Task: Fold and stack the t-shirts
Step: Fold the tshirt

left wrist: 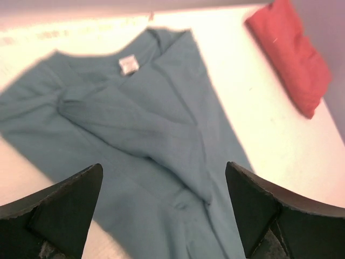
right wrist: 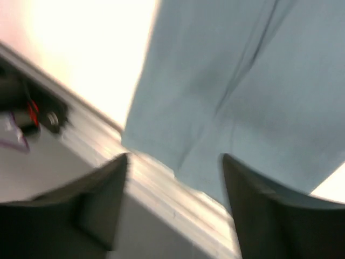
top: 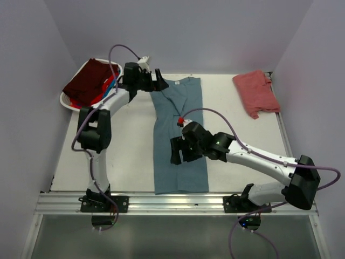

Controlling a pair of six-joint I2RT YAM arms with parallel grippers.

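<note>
Down the middle of the bench point(top: 129, 156): teal t-shirt point(top: 180, 124) folded to a long strip, collar at far edge, hem reaching the near rail point(top: 172, 200). Over the collar end, left gripper point(top: 160, 81), jaws wide, empty. Over the strip's lower half, right gripper point(top: 180, 153), jaws apart, empty. Far right corner: salmon t-shirt point(top: 256, 93), folded. Far left corner: basket point(top: 67, 102) with maroon t-shirt point(top: 89, 78). Broad bench surface on both sides of the strip.

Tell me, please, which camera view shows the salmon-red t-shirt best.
The top external view: the whole salmon-red t-shirt lies unobstructed at the far right corner of the table. The left wrist view catches the t-shirt closer but blurred, its top cropped. The right wrist view does not show it.
</note>
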